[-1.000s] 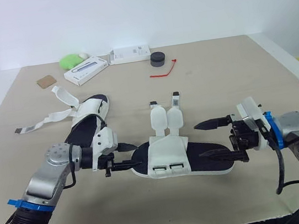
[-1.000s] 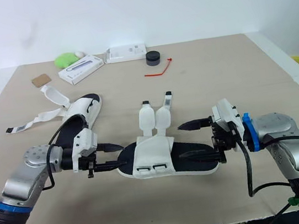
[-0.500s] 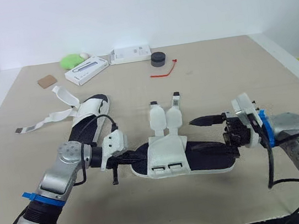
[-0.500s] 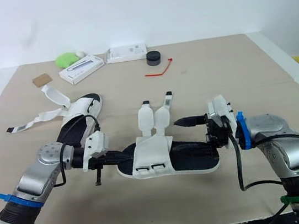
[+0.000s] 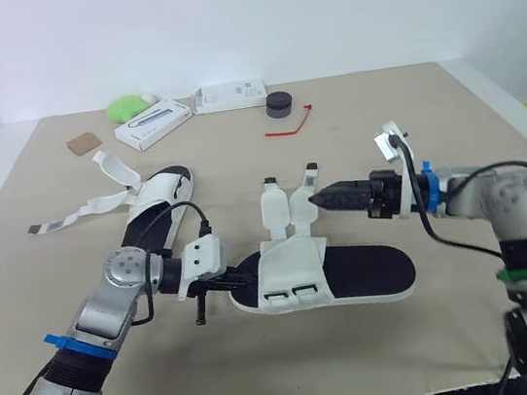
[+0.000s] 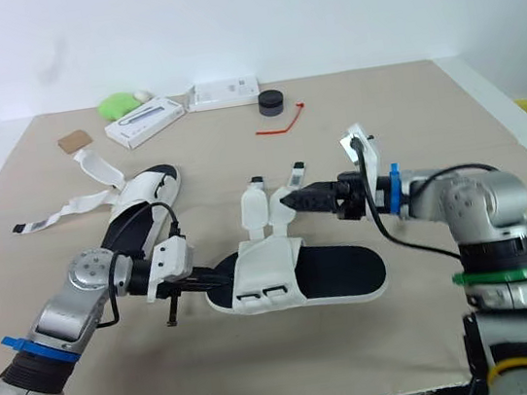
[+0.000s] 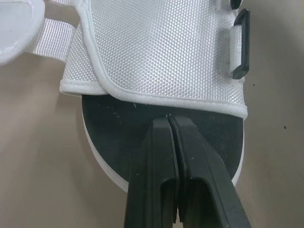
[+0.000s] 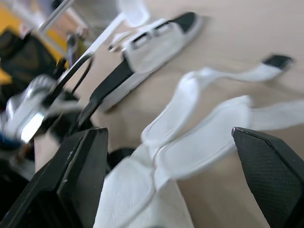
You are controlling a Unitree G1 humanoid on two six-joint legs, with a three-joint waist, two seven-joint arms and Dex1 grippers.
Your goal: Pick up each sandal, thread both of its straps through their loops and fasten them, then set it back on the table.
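Now the sandal lies flat on the surface, my closed left hand resting on its stiff sole, my empty right hand spread wide at the soft, floppy straps, best pinched near their tips, I think.

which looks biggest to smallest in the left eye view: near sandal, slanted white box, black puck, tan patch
near sandal, though nearest the camera
slanted white box
black puck and tan patch look alike

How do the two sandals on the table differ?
The near sandal lies crosswise, its straps side by side; the far sandal lies angled away, its straps splayed apart. The left gripper touches the near sandal; nothing touches the far sandal. Both are white with black insoles.
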